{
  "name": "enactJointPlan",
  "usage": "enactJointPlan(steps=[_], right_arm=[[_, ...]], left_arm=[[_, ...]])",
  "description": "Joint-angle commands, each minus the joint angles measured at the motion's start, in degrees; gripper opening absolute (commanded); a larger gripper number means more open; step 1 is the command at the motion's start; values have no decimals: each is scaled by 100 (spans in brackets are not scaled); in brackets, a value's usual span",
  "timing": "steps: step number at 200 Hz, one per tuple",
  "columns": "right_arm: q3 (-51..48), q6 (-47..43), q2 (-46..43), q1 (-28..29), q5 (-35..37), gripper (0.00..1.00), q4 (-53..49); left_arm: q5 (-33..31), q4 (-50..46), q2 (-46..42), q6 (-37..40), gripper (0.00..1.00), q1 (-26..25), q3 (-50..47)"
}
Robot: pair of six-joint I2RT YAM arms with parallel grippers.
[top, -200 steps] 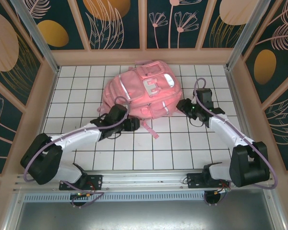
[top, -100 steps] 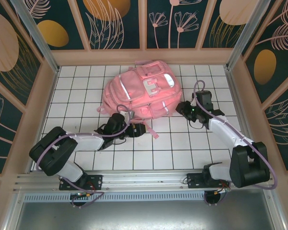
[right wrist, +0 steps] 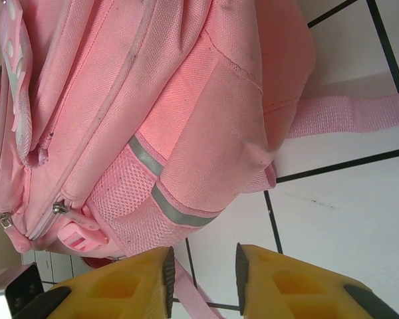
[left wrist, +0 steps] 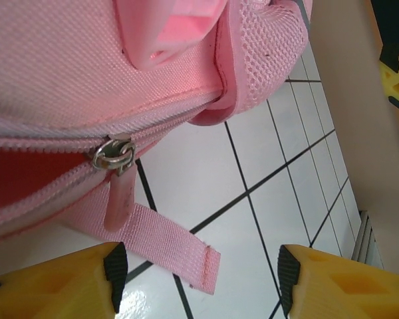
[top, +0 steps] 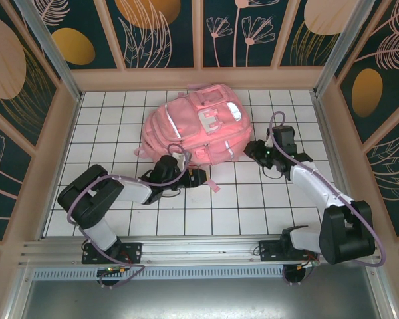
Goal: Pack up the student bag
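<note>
As student bag (top: 199, 126) lies top-end far | left pincer (left wrist: 199, 269) wide, empty | right pincer (right wrist: 203, 272) ajar, empty

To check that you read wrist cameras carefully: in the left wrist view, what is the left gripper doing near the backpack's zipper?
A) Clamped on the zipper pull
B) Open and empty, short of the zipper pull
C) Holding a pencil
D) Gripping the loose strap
B: the left gripper stands open with nothing between its fingers, and the zipper pull of the student bag hangs free ahead of them, beside the loose strap.
</note>
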Motion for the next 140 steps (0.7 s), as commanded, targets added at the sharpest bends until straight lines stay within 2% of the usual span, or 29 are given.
enactJointPlan(steps=[1, 68, 140], right_arm=[[40, -133, -132, -3, 12, 33, -106], [9, -142, -104, 0, -23, 32, -93], [-64, -142, -187, 4, -86, 29, -123]], left_arm=[[88, 363, 260, -79, 63, 23, 106], [125, 610, 591, -81, 60, 19, 255], [-1, 599, 837, -2, 51, 37, 481]])
